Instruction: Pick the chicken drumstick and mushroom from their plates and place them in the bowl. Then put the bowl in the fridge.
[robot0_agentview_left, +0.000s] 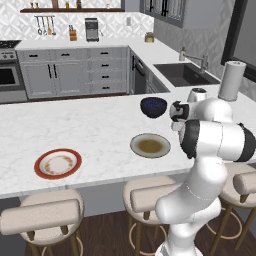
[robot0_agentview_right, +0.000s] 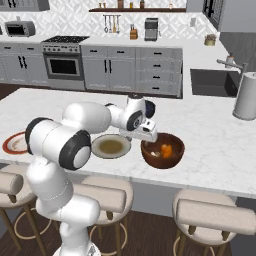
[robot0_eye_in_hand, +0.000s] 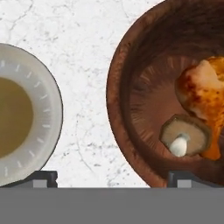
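Note:
The bowl (robot0_agentview_right: 162, 150) stands on the island counter, reddish-brown here and hidden behind the arm in the left base view (robot0_agentview_left: 153, 107). Inside it lie the golden chicken drumstick (robot0_eye_in_hand: 201, 92) (robot0_agentview_right: 167, 150) and, beside it, the small mushroom (robot0_eye_in_hand: 186, 138) (robot0_agentview_right: 156, 153). My gripper (robot0_agentview_right: 148, 138) hovers open and empty just above the bowl's left rim (robot0_eye_in_hand: 116, 100); one fingertip (robot0_eye_in_hand: 41, 177) is over the grey-olive plate (robot0_eye_in_hand: 43, 113) (robot0_agentview_right: 111, 146) (robot0_agentview_left: 150, 145), the other over the bowl. The red-rimmed plate (robot0_agentview_left: 58, 163) (robot0_agentview_right: 15, 143) lies bare further left. The fridge is out of view.
A paper towel roll (robot0_agentview_right: 246, 95) (robot0_agentview_left: 231, 80) stands at the counter's right end, near the sink (robot0_agentview_left: 185, 73). Padded stools (robot0_agentview_left: 42, 212) line the counter's front edge. Cabinets and an oven (robot0_agentview_right: 64, 65) run along the back wall.

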